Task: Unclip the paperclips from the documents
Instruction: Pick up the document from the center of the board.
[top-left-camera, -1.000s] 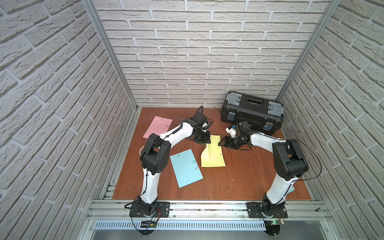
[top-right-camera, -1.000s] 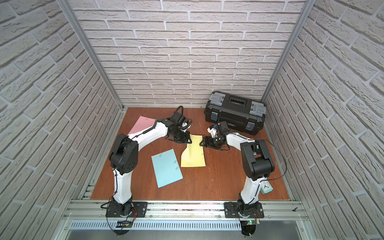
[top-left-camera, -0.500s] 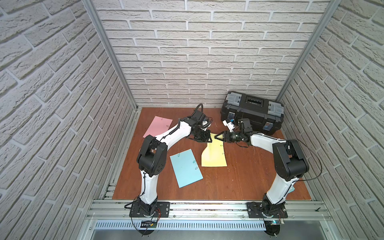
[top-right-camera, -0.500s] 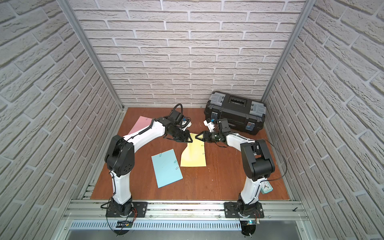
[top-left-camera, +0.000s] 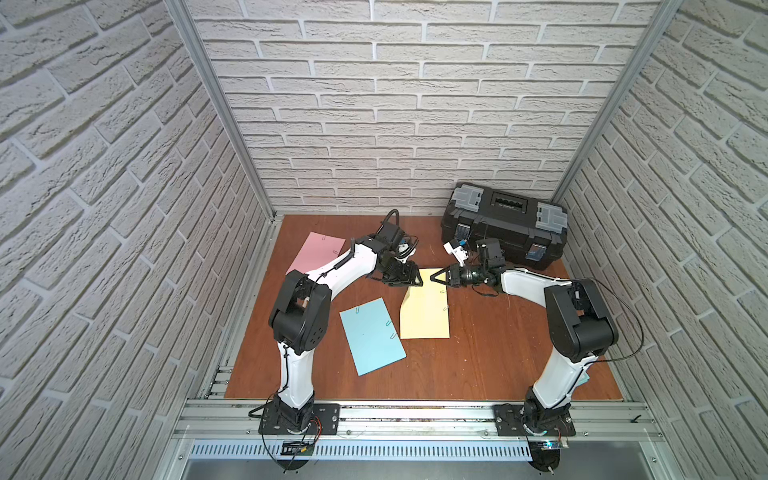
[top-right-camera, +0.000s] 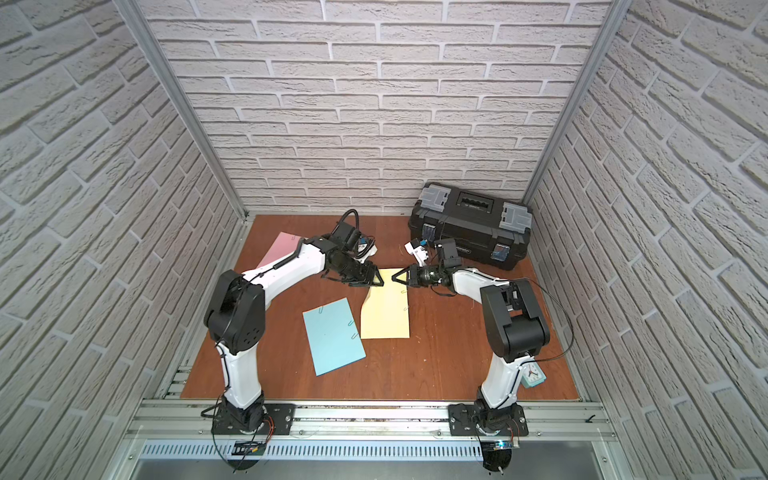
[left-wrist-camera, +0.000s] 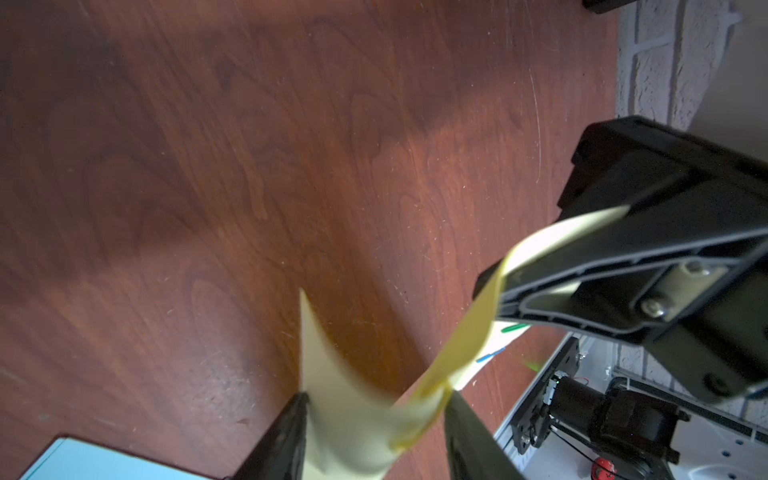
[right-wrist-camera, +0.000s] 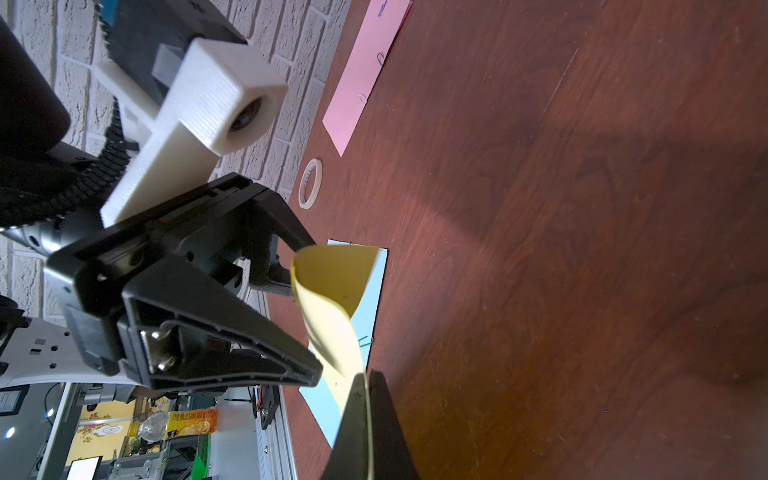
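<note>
the right gripper has closed since a second ago and clamps the far edge of the yellow rectangular paper sheet. the left gripper has opened, jaws apart around its curled corner. thin wire paperclips sit on its edge near the right gripper.

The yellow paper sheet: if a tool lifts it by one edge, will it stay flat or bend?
Likely floppy: the yellow paper sheet curls and twists where the shut right tool pinches its far edge. Likely light too: one thin pinch raises that edge, while the rest lies on the brown wooden table. Pushed, it would probably buckle, being so thin.
</note>
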